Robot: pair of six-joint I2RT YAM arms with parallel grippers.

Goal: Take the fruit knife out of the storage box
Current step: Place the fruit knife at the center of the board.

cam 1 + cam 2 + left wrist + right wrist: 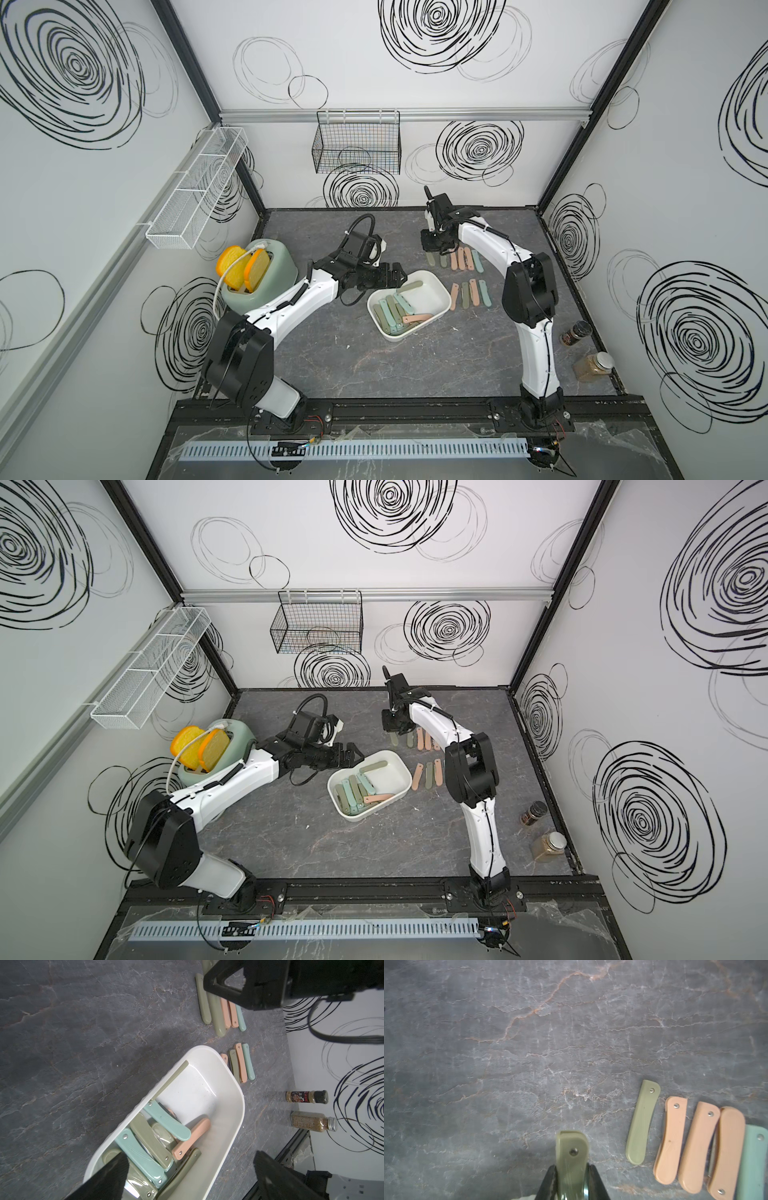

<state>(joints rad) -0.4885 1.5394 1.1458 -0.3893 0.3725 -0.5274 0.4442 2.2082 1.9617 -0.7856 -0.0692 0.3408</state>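
The white storage box (433, 297) (395, 776) (199, 1088) sits mid-table, with several folded fruit knives (392, 314) (145, 1136) in olive, teal and pink piled at its near end. My left gripper (397, 277) (350, 756) (190, 1159) hangs open over the box's left side, nothing between its fingers. My right gripper (432, 248) (572, 1169) is behind the box, shut on an olive fruit knife (572, 1151) held low over the table beside a row of knives (461, 259).
Two rows of knives lie on the table right of the box, the nearer row (471, 293) close to its rim. A toaster (259, 276) stands at the left. Two spice jars (577, 332) (595, 365) are at the right edge. Wire baskets (357, 143) hang on the walls.
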